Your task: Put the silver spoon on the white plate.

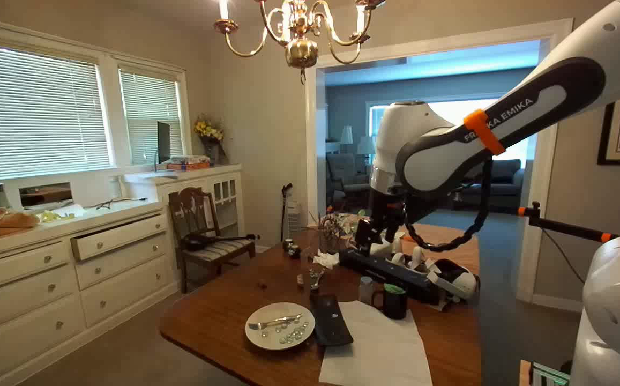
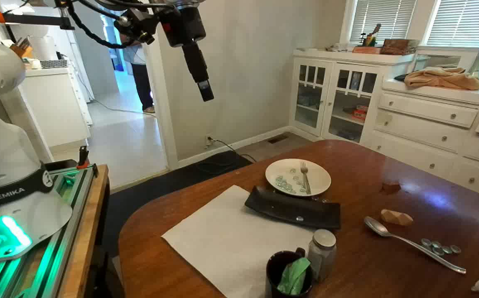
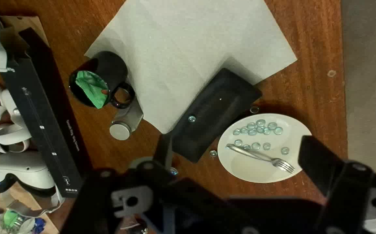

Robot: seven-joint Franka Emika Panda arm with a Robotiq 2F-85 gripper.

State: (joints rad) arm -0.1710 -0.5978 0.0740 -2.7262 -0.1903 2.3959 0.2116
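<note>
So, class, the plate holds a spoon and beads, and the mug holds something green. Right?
Not quite: the wrist view shows a fork on the plate with the beads; an exterior view shows the spoon on the table. The mug does hold something green.

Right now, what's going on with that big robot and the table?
The robot arm isn't holding anything: its tool is open and empty, up above the table. The job is to put the silver spoon on the white plate, but that hasn't happened yet. In an exterior view, the spoon lies on the wood, apart from the plate. The plate has a fork and shiny beads on it.
</note>
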